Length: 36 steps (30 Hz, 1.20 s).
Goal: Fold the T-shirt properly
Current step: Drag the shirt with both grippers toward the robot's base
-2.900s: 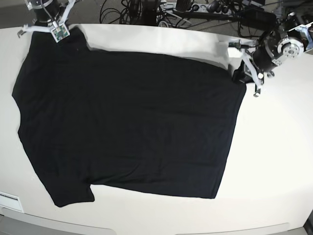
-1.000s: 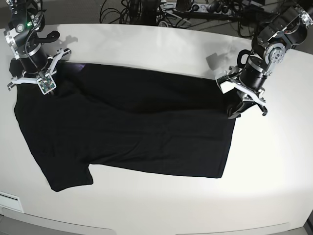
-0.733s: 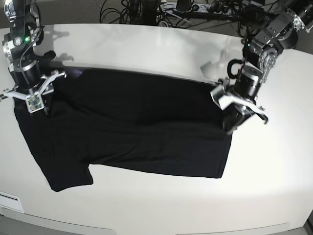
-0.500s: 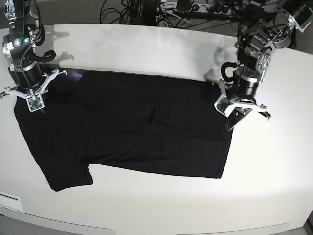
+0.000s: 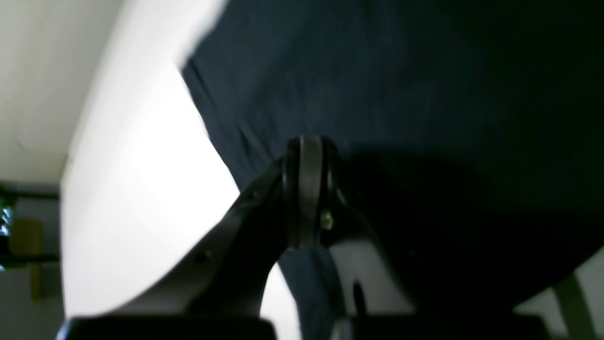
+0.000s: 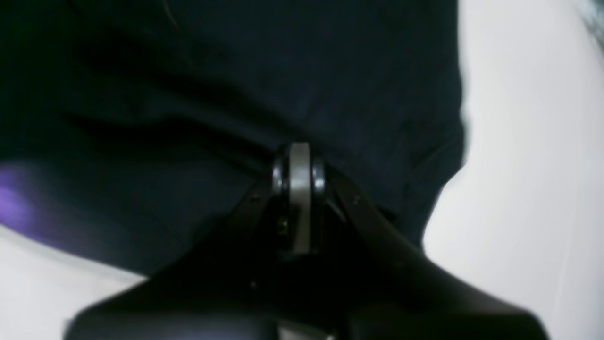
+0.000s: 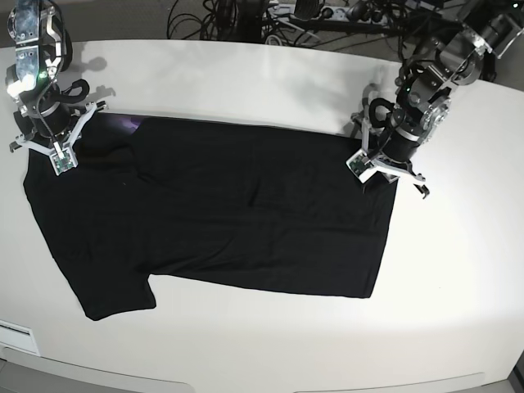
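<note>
Lying flat along the near half of the white counter (image 7: pixel 458 270), the black T-shirt (image 7: pixel 229 221) has its lower sleeve pointing at the near left corner and its straight hem at the right end. Farther back, the cloth's far edge looks doubled over toward the near side, with a streak of purple peeking out at the far left. Both arms sit on that far edge: the right pincer (image 7: pixel 51 149) at the left end and the left pincer (image 7: pixel 383 168) at the right end, each with its tips pressed together on a pinch of black fabric, as the wrist views show. I'd judge the first lengthwise fold is under way. Next, both pincers need to carry that edge toward the far side together, keeping it taut and level, then let go.
</note>
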{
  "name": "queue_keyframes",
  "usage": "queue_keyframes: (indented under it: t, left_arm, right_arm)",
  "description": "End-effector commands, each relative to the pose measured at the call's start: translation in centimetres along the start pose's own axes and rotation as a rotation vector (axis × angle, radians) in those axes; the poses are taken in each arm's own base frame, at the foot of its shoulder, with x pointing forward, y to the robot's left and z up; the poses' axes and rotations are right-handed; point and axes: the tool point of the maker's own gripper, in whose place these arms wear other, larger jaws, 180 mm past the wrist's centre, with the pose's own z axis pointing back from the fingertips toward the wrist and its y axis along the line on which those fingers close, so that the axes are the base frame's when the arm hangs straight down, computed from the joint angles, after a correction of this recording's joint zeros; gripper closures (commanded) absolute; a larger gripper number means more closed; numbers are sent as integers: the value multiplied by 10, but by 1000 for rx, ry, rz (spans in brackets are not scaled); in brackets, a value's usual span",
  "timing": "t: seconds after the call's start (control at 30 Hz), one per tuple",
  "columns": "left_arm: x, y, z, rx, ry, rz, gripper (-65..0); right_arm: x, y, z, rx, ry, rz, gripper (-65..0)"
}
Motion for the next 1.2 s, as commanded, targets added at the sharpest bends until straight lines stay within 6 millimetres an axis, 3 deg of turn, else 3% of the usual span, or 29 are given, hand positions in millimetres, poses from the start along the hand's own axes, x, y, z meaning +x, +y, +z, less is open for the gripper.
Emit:
queue_keyframes:
  t: [0.0,0.17,0.3,0.53,0.7,0.87,1.17]
  left_arm:
    - [9,14,-6,28,-32,-11,0]
    - [-11,-26,-10,-137,35,-35,0]
    - [-25,-36,0,-159,134,-44,0]
    - [-33,-62,56,-253,167,-117,0]
    - [-27,-63,84,-275,144,-173,0]
    - [-36,-68,110,-303,175,-207,0]
    - [-38,-58,111,-248,173,-264,0]
  right_arm:
    - [10,-12,-2,-23,-37,3,0]
    - [-28,4,-13,61,94,-46,0]
    - [-48,6,-9,73,203,-48,0]
    - [-93,32,21,114,325,-43,0]
    - [-103,47,47,130,348,-3,0]
    - [-119,60,72,144,392,9,0]
    - [-136,65,84,145,444,-5,0]
